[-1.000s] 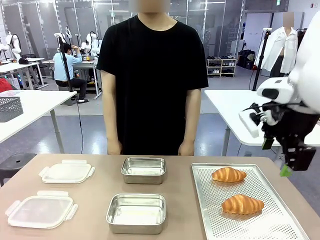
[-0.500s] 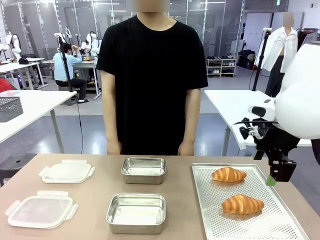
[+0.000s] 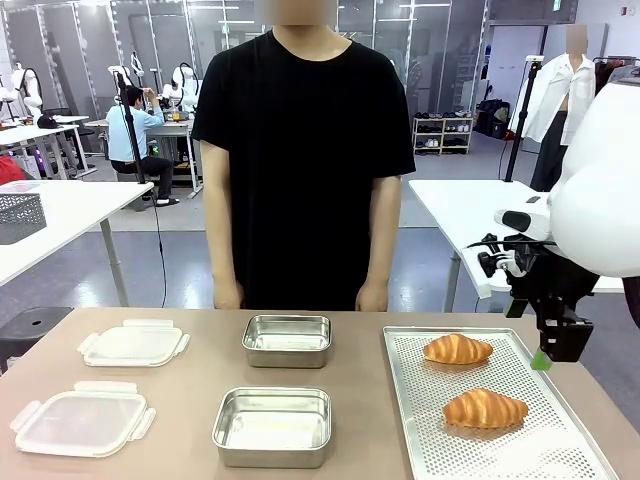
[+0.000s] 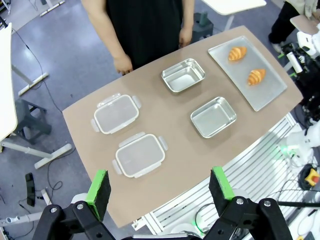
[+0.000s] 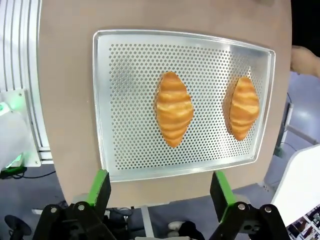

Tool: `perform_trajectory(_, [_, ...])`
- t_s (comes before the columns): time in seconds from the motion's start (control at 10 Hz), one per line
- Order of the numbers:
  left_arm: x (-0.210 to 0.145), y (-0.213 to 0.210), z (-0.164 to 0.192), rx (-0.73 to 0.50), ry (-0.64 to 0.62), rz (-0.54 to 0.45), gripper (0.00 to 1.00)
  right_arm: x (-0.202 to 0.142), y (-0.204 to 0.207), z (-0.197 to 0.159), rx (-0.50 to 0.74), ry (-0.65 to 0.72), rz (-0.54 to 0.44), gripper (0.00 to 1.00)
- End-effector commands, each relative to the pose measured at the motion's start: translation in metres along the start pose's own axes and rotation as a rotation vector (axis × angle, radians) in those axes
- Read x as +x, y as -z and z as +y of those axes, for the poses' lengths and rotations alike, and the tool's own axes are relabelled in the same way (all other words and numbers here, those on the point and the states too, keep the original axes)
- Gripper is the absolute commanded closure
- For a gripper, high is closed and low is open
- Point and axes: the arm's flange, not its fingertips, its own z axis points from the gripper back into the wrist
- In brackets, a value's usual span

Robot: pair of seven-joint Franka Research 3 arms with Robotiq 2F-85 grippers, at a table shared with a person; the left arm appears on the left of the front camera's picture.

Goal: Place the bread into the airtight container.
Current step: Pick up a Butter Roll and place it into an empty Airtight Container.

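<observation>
Bread [image 3: 485, 408] is laid on the tray [image 3: 420, 440] at lower right, and the left gripper [image 4: 159, 179] and right gripper [image 5: 160, 179] are held open.

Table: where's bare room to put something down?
Bare strips lie between the lids and the steel containers, and between those containers and the tray. The tray's near end is free; its far part holds both croissants.
</observation>
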Motion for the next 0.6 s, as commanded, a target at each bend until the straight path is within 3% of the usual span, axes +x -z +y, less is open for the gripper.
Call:
perform_trajectory(0.0, [0.002,-0.002,-0.001,0.001,0.008,0.003,0.00,-0.001,0.023,-0.022,-0.046,0.063,-0.004,0.00])
perform_trajectory(0.1, [0.002,-0.002,-0.001,0.001,0.008,0.003,0.00,-0.005,0.045,-0.030,-0.034,0.036,-0.052,0.00])
perform_trajectory(0.5, [0.002,-0.002,-0.001,0.001,0.008,0.003,0.00,-0.008,0.100,-0.044,0.040,-0.017,-0.012,0.00])
